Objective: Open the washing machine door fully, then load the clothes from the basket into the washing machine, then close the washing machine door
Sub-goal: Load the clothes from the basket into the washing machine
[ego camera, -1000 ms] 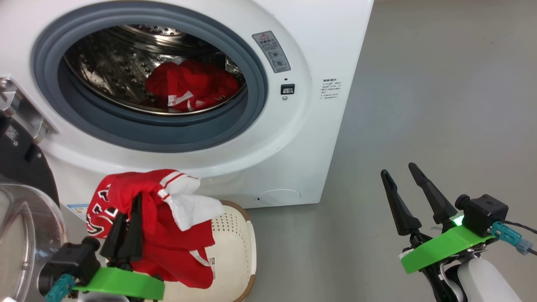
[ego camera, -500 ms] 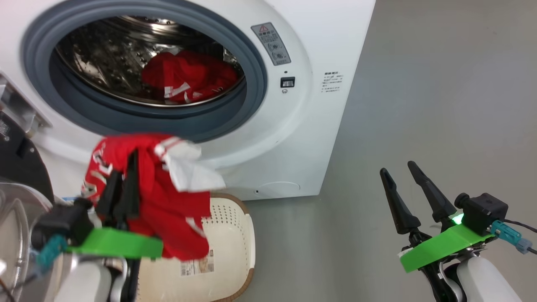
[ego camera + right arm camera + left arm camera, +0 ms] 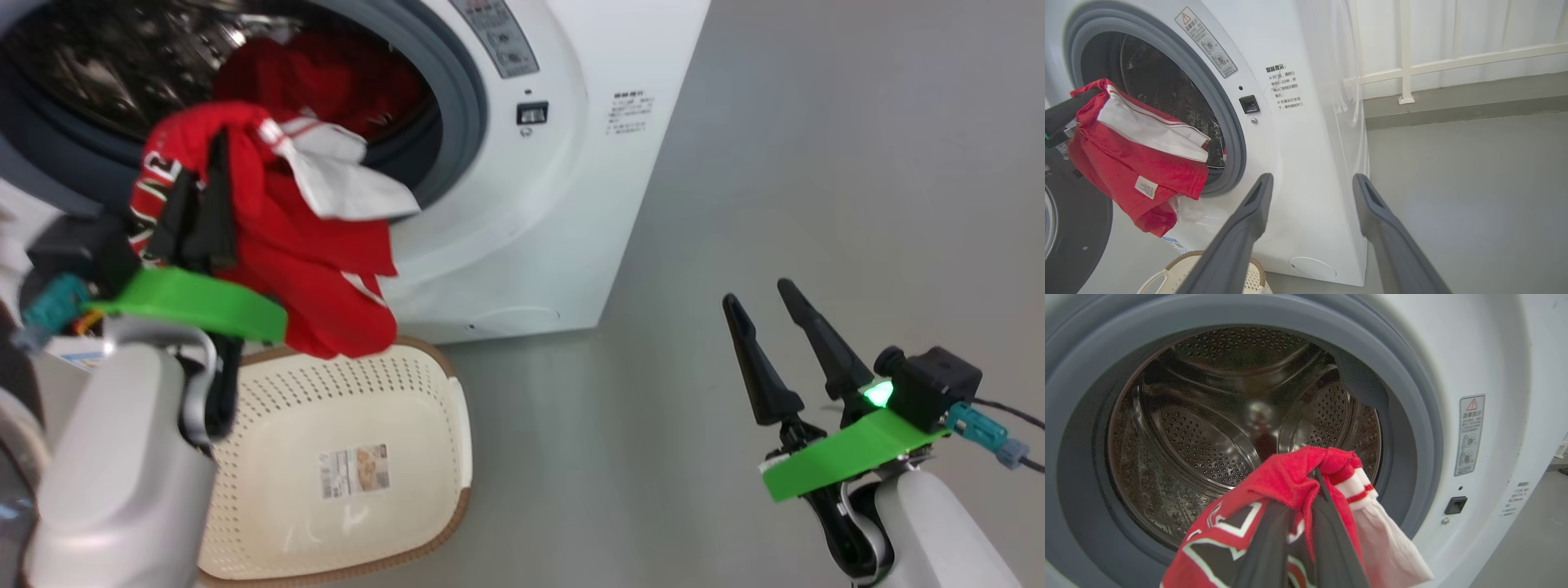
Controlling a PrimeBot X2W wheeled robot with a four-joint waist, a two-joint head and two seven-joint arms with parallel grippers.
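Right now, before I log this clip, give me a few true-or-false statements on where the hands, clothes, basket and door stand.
1. The left hand is shut on a red garment. True.
2. A garment lies in the basket. False: its floor shows a paper label and no clothes.
3. The right hand is open and holds nothing. True.
4. The washing machine door is closed. False: it is swung open, leaving the drum exposed.
5. A second red garment lies inside the drum. True.
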